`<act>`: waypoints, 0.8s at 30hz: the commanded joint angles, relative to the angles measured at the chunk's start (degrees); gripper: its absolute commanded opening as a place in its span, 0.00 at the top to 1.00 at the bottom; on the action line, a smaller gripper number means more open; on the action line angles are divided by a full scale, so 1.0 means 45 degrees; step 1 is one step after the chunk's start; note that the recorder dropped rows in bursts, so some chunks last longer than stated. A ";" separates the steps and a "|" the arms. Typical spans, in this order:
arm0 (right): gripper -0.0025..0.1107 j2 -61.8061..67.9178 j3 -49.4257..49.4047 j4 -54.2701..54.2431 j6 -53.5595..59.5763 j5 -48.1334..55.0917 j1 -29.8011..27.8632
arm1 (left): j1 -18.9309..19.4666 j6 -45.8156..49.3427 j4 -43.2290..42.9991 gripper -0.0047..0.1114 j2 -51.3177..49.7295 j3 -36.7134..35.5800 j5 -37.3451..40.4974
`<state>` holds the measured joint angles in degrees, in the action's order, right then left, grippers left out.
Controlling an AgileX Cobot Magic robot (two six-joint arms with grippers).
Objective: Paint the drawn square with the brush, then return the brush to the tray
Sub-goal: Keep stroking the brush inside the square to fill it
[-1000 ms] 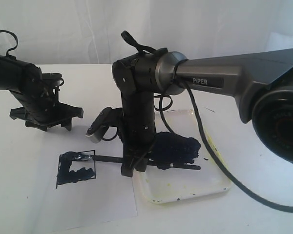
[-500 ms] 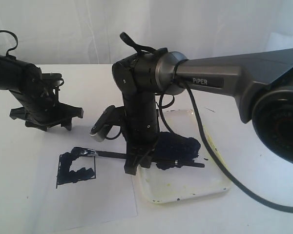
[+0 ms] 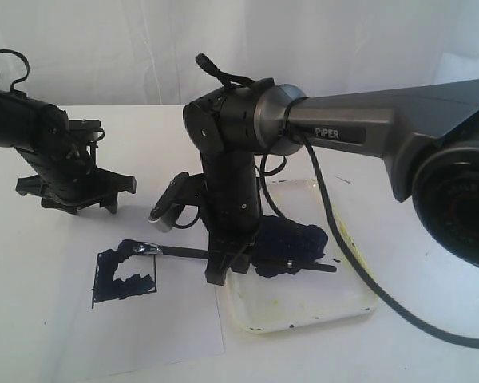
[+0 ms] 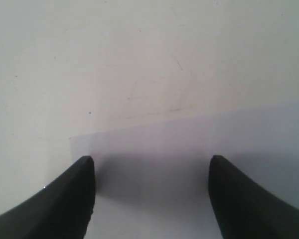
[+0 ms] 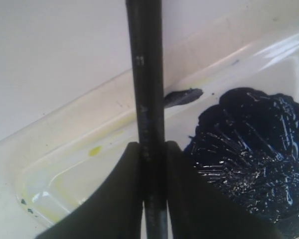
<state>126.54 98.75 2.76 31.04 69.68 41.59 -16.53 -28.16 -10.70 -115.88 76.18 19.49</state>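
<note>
The drawn square (image 3: 124,276) sits on white paper, most of its inside daubed blue-black with a blank patch left. The brush (image 3: 184,253) lies nearly level, its bristles at the square's upper edge and its handle end over the tray (image 3: 303,323). My right gripper (image 3: 223,268) is shut on the brush handle (image 5: 145,74), at the paper's edge beside the tray rim (image 5: 65,144). The fingers (image 5: 119,199) pinch the handle from both sides. My left gripper (image 3: 72,199) hovers open to the back left, nothing between its fingertips (image 4: 84,172).
A big blue-black paint blob (image 3: 291,243) fills the tray's far half; it also shows as the blob (image 5: 249,144) in the right wrist view. The white paper sheet (image 3: 144,327) lies left of the tray. The right arm's cable (image 3: 359,271) drapes across the tray.
My right gripper has shifted a little to the right toward the tray, carrying the brush; the bristles slid from inside the square's top to its upper edge. The left arm has not moved.
</note>
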 commanded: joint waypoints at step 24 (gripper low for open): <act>0.98 -0.0545 -0.0807 0.0435 -0.0150 0.0062 -0.0501 | -0.0030 -0.0029 -0.0059 0.37 -0.0167 -0.0111 0.0658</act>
<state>125.05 95.41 3.88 30.93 69.46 40.40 -16.53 -28.16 -10.70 -115.88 76.18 19.49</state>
